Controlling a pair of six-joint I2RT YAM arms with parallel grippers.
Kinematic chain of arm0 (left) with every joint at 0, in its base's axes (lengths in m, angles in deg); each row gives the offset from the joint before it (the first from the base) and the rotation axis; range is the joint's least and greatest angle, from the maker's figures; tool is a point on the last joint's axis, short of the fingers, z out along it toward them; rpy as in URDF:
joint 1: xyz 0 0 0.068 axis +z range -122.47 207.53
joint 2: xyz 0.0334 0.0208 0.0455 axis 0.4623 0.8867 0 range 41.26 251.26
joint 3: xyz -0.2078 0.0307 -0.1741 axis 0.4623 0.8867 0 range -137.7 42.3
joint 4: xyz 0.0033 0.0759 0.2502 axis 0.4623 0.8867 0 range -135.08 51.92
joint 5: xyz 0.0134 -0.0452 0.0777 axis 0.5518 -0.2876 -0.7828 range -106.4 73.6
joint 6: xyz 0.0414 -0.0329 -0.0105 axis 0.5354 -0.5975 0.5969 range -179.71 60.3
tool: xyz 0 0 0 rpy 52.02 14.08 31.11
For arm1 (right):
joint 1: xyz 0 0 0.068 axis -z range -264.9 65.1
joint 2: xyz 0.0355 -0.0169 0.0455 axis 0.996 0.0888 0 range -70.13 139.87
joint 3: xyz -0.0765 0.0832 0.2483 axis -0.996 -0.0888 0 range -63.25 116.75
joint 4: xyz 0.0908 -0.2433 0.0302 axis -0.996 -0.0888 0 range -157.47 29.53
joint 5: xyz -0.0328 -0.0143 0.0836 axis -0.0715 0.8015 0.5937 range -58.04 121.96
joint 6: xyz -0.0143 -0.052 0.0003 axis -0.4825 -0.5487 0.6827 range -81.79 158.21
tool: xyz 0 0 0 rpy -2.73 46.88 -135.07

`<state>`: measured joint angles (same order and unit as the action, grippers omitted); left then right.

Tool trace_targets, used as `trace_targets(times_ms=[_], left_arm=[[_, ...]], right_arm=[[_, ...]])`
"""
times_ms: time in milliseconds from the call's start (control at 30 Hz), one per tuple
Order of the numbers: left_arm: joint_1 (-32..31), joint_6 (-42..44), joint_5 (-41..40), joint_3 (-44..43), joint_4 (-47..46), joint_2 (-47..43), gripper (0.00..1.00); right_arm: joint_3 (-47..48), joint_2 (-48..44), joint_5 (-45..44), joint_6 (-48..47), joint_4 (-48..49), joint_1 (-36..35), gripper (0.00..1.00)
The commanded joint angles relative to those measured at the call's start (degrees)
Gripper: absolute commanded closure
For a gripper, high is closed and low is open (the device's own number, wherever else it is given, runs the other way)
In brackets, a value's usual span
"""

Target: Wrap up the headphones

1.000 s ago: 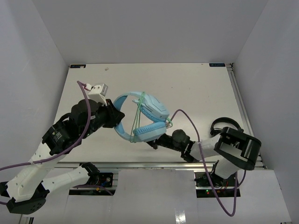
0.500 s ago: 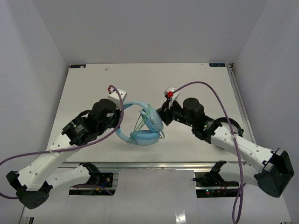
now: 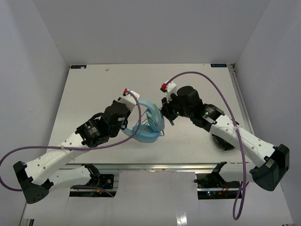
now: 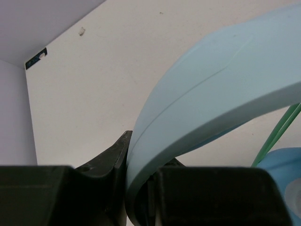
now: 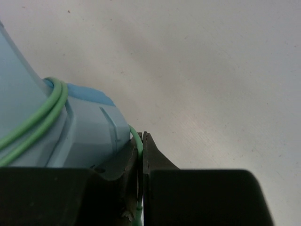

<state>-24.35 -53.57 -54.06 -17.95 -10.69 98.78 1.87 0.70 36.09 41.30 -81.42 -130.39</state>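
Left wrist view is showing the left gripper (image 4: 141, 162) clamping the headphones (image 3: 148, 129) by the headband (image 4: 221, 84); the right gripper (image 5: 141, 150) is pinching the green cable (image 5: 139, 141) (jaws almost touching) beside an earcup (image 5: 89, 127), headphones sitting between both grippers

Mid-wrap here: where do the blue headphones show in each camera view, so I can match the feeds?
Top external: headphones near the table's centre, between the two arms.
Left wrist: the headband arches from bottom centre to upper right, pinched in the left gripper.
Right wrist: an earcup at the left, beside the right gripper.
Shared landmark: the green cable on the headphones.
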Motion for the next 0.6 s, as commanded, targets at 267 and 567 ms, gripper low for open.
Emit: trace_targets(times_ms=[267, 567], left_arm=[[-0.33, 14.87, -6.81, 6.11, -6.87, 2.41, 1.0], [-0.68, 15.22, -6.72, 6.72, -8.28, 5.66, 1.0]], right_arm=[[13.01, 4.49, -3.95, -0.54, -2.34, 3.65, 0.92], [13.37, 5.37, -3.65, -0.53, -1.9, 3.83, 0.92]])
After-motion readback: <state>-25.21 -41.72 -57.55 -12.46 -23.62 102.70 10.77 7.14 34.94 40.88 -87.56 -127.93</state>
